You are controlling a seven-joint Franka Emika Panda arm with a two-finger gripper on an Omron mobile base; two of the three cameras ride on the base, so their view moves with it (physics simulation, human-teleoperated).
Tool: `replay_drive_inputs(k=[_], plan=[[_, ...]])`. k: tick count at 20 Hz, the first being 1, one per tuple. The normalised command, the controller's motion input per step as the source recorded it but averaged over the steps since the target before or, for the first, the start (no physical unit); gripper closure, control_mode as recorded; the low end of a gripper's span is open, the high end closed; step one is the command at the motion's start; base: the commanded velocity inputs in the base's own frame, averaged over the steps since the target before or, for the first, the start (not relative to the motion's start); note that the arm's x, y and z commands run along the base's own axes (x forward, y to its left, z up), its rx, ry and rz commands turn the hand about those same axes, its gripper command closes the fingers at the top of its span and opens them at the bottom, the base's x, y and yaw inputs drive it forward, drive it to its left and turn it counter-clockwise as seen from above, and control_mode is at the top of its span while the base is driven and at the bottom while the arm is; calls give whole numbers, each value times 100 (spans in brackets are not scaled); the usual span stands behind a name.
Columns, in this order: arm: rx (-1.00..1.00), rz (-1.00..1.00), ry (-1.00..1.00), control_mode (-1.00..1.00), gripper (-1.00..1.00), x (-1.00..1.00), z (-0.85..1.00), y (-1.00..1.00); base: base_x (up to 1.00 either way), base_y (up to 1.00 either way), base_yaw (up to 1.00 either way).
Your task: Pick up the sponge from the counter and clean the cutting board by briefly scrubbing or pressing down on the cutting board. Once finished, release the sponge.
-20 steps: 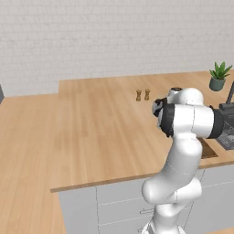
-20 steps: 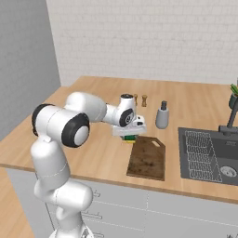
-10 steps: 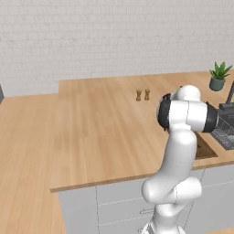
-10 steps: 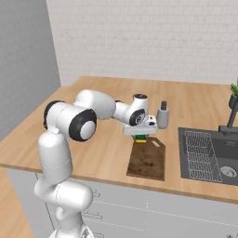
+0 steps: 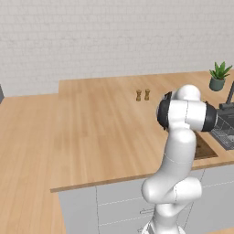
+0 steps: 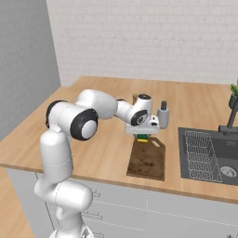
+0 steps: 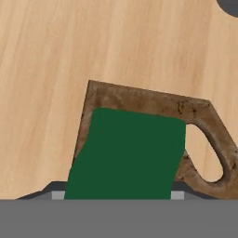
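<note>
The dark green-topped sponge [image 7: 128, 155] sits between my fingers, its yellow layer showing underneath in the right base view [image 6: 142, 138]. My gripper [image 6: 142, 135] is shut on it and points down over the far, handle end of the dark brown cutting board [image 6: 148, 160]. In the hand view the cutting board [image 7: 139, 98] lies right under the sponge, its handle hole off to the right. Whether the sponge touches the wood I cannot tell. The light wood counter [image 6: 97, 139] surrounds the board. In the left base view my arm hides all but a corner of the cutting board [image 5: 204, 149].
A grey bottle [image 6: 162, 115] stands just behind the board's far end. The dark sink [image 6: 209, 155] with its faucet [image 6: 230, 122] lies to the right, with a potted plant [image 5: 218, 77] behind it. Two small shakers [image 5: 142, 95] stand further back on the counter.
My arm has swung right with the sponge in the gripper, from the counter beside the board's far left corner to over its handle end.
</note>
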Motion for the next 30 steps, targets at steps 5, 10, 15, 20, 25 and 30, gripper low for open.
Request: replay_drive_inputs(k=[5, 10, 15, 20, 25, 30], plan=[[-3, -16, 3, -100, 100, 5, 0, 17, 0, 0, 0], [0, -7, 0, -100, 100, 15, -8, 3, 0, 0, 0], [0, 0, -5, -100, 100, 25, -16, -2, 0, 0, 0], [0, 0, -5, -100, 100, 6, -25, 0, 0, 0, 0], [0, 0, -3, -100, 100, 0, -20, 0, 0, 0, 0], [0, 0, -7, -100, 100, -6, -21, 0, 0, 0, 0]])
